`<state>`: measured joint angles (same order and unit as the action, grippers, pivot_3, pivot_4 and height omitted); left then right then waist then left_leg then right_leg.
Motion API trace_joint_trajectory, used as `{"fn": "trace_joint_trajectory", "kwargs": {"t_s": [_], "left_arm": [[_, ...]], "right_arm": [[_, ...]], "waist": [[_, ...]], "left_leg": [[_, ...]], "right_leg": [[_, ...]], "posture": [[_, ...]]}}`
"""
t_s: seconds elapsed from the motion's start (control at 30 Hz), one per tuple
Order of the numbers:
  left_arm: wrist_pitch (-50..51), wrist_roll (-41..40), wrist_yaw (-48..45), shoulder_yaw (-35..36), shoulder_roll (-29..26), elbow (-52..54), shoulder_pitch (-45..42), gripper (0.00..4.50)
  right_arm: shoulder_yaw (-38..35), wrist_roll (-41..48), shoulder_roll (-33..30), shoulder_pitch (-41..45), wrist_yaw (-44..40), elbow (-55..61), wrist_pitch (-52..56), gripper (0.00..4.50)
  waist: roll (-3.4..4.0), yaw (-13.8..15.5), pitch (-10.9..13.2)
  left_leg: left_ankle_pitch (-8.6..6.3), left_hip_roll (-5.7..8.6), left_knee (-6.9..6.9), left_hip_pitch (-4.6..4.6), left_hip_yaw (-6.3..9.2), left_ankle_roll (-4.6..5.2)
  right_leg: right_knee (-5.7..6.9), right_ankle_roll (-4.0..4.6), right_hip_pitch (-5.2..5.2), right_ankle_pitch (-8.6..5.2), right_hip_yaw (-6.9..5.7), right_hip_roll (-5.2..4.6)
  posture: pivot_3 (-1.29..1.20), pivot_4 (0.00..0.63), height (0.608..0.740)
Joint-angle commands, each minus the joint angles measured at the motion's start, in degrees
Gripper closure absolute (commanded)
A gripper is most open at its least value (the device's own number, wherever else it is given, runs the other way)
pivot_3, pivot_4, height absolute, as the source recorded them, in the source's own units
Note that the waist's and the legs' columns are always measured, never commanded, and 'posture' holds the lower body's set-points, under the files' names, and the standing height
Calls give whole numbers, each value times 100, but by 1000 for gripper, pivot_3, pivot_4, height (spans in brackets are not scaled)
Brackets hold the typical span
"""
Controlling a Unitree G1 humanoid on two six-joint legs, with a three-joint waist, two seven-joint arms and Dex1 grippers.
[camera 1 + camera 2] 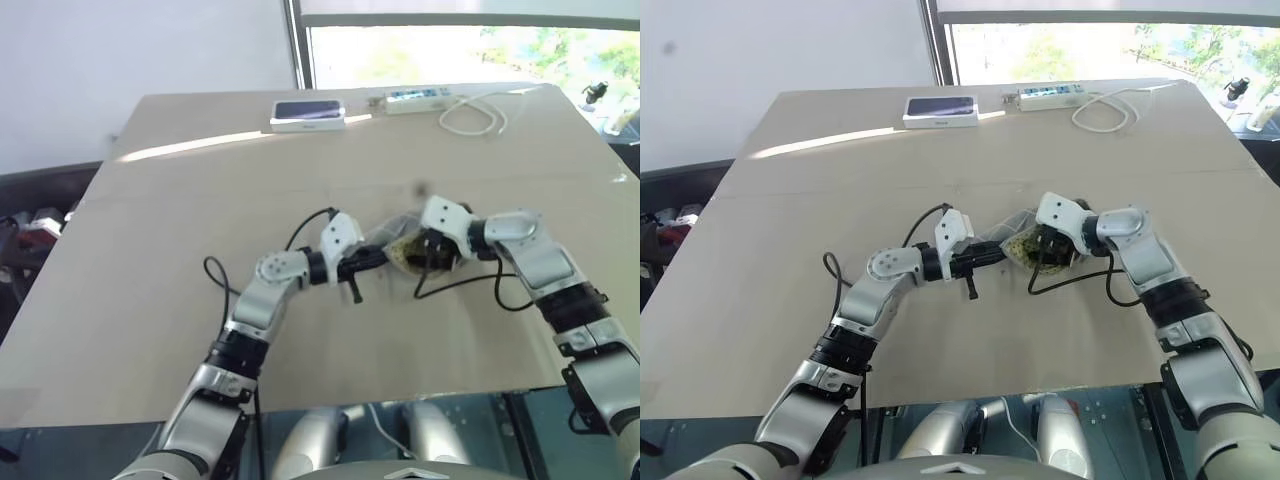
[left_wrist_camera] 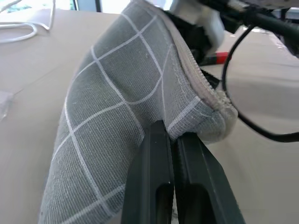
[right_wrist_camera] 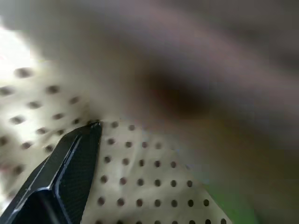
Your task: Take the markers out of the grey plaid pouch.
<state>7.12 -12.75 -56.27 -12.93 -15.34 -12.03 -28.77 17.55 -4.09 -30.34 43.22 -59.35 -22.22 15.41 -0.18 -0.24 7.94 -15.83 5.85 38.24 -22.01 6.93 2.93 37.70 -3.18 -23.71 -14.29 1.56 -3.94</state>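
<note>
While the head views look down on the tan bench (image 1: 150, 300), the grey plaid pouch (image 1: 400, 236) hangs lifted near the bench's middle, well apart from the white box with a dark top (image 1: 308, 115), the power strip (image 1: 417, 98) and the coiled white cable (image 1: 475, 118) along the far edge. The left end effector (image 1: 992, 256) reaches in level from one side and the right end effector (image 1: 1048, 250) dips into the pouch's mouth from the other, where tan lining shows. From the left wrist view, the left fingers (image 2: 154, 163) are pressed together on a small fold of plaid fabric just under the zipper edge; so slight a pinch could slip if the other arm tugs, and the pouch would drop or its mouth would shut. A bit of red, probably a marker (image 2: 217, 59), peeks beside the other arm. From the right wrist view, one black finger (image 3: 65, 172) lies against dotted pale lining, its partner hidden, so the jaws seem spread wide inside the pouch. A green blur (image 3: 229, 205) may be the light green marker. With so little visible there, I judge the fingers could close on lining instead of a marker, or push the markers deeper.
</note>
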Motion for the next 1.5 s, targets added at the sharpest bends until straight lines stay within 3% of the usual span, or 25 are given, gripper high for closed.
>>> {"fn": "trace_joint_trajectory", "kwargs": {"t_s": [0.03,0.4,0.53,0.73,0.8,0.87,1.37,1.43,1.5], "left_arm": [[-41,-157,-116,63,47,133,-93,4500],[-72,-104,-38,80,79,190,-38,4500],[-77,-96,-3,79,77,235,16,4500],[-88,-76,21,56,88,237,36,4500],[-91,-70,23,48,90,228,25,4500],[-101,-62,25,48,93,207,8,4500],[-216,23,55,35,110,98,-40,4500],[-235,38,62,31,116,89,-40,4500],[-252,55,66,26,124,94,-32,4500]], "right_arm": [[8,20,117,254,-147,-555,453,83],[252,-37,27,548,-1015,-1454,930,83],[232,-25,-23,528,-1065,-1332,1056,1260],[222,-35,-95,436,-1043,-1170,1087,3748],[228,-48,-127,391,-1050,-1114,1060,3764],[227,-52,-145,359,-1047,-1063,1050,4182],[332,-154,-358,110,-1132,-758,901,4182],[310,-185,-321,130,-997,-840,843,3595],[314,-195,-304,147,-960,-905,827,3595]], "waist": [[0,-22,0],[-1,-21,-6],[-1,-18,-7],[-3,-33,-15],[-6,-32,-20],[-10,-30,-25],[-11,2,-26],[-11,2,-26],[-11,2,-26]], "left_leg": [[0,0,0,0,0,0],[0,1,6,4,8,0],[0,2,6,4,8,0],[0,2,5,7,8,0],[0,2,6,12,7,0],[-1,2,6,20,8,0],[-1,3,6,17,13,0],[-1,3,6,18,13,0],[-1,3,6,19,12,0]], "right_leg": [[-1,0,0,0,0,-1],[2,0,4,0,2,-4],[1,0,4,0,2,-4],[4,0,6,0,4,-4],[4,0,14,0,4,-4],[5,0,22,0,3,-4],[1,0,23,0,-1,-6],[1,0,23,0,-1,-6],[2,0,24,0,0,-6]], "posture": [[0,150,740],[0,150,740],[0,150,740],[0,150,740],[0,150,740],[0,150,740],[0,150,740],[0,150,740],[0,150,740]]}}
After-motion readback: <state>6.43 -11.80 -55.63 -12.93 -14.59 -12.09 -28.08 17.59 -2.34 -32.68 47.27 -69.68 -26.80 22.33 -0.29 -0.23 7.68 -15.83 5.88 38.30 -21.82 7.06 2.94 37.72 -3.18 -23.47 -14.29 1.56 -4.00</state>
